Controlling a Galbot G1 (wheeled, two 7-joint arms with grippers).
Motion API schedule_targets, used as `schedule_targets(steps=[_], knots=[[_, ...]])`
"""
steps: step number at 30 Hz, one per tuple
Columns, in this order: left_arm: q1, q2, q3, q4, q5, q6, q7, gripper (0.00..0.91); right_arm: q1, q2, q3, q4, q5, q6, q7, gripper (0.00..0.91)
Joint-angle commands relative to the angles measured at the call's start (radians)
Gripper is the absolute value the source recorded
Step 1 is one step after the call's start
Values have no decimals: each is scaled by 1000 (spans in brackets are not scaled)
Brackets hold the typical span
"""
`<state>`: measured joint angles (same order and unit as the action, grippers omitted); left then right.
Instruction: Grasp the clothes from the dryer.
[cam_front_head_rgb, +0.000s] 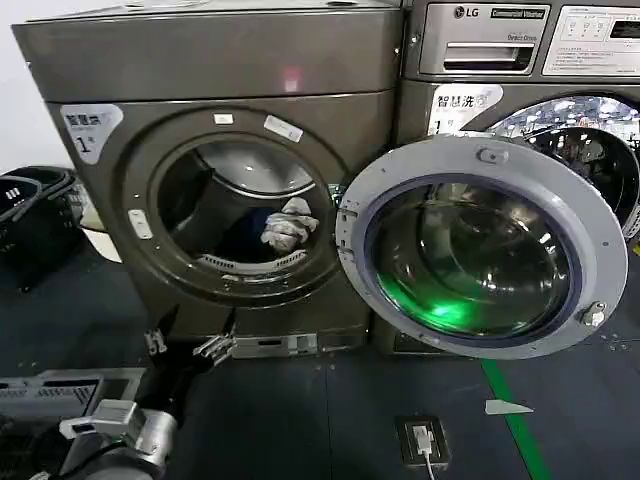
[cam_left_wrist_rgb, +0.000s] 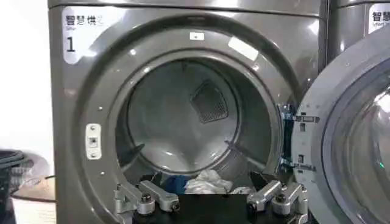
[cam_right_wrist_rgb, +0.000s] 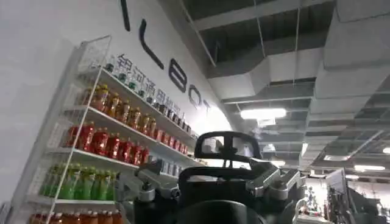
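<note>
Where the drum's floor meets its front lip, the clothes (cam_front_head_rgb: 283, 228) lie as a small crumpled pale bundle with a dark blue piece just beside it, toward the robot's left. From the left wrist the same clothes (cam_left_wrist_rgb: 204, 182) sit low in the round opening, touched by nothing. Around them stands the dryer (cam_front_head_rgb: 215, 120), bronze-grey, with a white sticker (cam_front_head_rgb: 88, 128) marked 1 at its upper corner and its door (cam_front_head_rgb: 480, 245) swung fully open to the robot's right, the glass glowing green. Below the opening, near the floor (cam_front_head_rgb: 330, 410), the left end effector (cam_front_head_rgb: 187, 347) hangs with its fingers spread wide and holding nothing. Pointing up toward a ceiling and a shelf of bottles (cam_right_wrist_rgb: 100, 143), the right end effector (cam_right_wrist_rgb: 210, 182) likewise has its fingers spread apart.
</note>
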<state>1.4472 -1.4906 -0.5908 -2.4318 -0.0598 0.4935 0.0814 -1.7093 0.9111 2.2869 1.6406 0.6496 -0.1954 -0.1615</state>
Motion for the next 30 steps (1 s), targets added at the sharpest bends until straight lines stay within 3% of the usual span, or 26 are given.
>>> schedule_targets(steps=[1,30], knots=[[2,0,1,-4,0,0,0,907,-1,1,1,1,1,1,0,907],[4,-8,-3,-3,3,-3,1,907,6,-4,-2,-5,2,7,-2,907]])
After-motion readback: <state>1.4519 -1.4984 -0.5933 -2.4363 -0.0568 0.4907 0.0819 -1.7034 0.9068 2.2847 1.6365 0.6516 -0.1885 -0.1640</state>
